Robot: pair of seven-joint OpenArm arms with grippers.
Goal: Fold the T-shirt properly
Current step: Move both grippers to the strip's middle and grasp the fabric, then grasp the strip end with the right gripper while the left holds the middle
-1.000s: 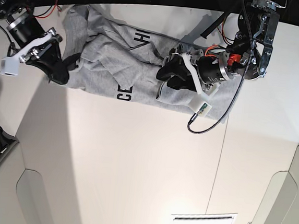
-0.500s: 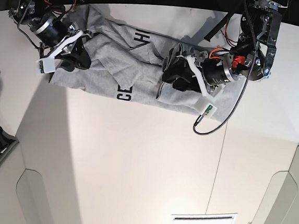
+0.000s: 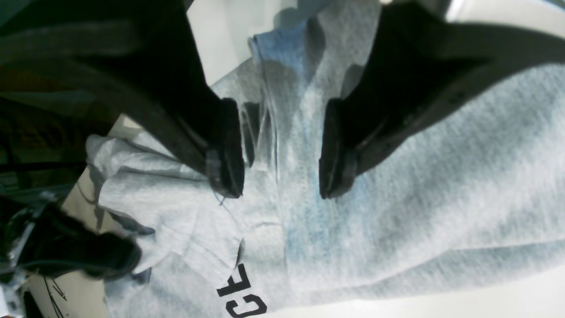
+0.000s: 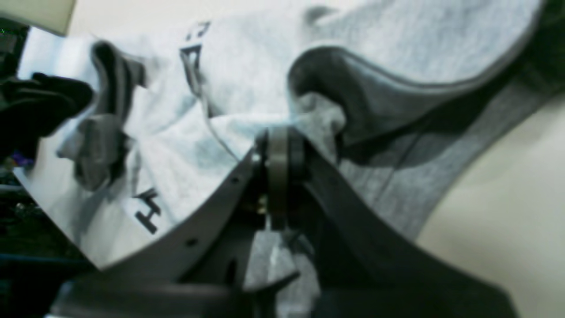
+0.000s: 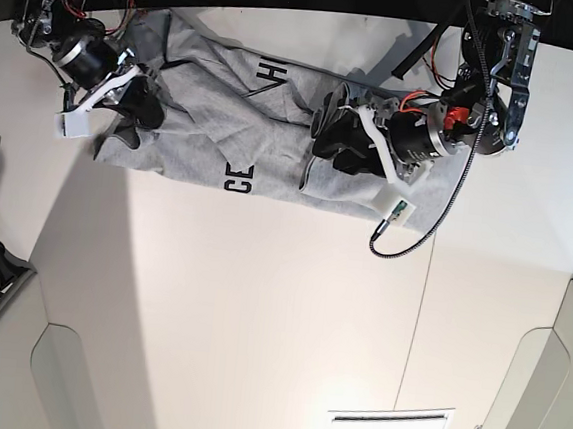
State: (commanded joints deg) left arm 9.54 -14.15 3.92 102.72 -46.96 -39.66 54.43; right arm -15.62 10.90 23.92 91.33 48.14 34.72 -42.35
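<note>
And there it was: the left gripper [image 3: 281,176] stood spread over the crumpled T-shirt [image 5: 206,162], the right gripper [image 4: 279,152] together among its folds.

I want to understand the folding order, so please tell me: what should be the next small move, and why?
Probably the left gripper should lower slightly and close on the T-shirt: its jaws stand open over a raised fold, with cloth visible between them. The right gripper already looks shut, with cloth bunched at its tips.
</note>
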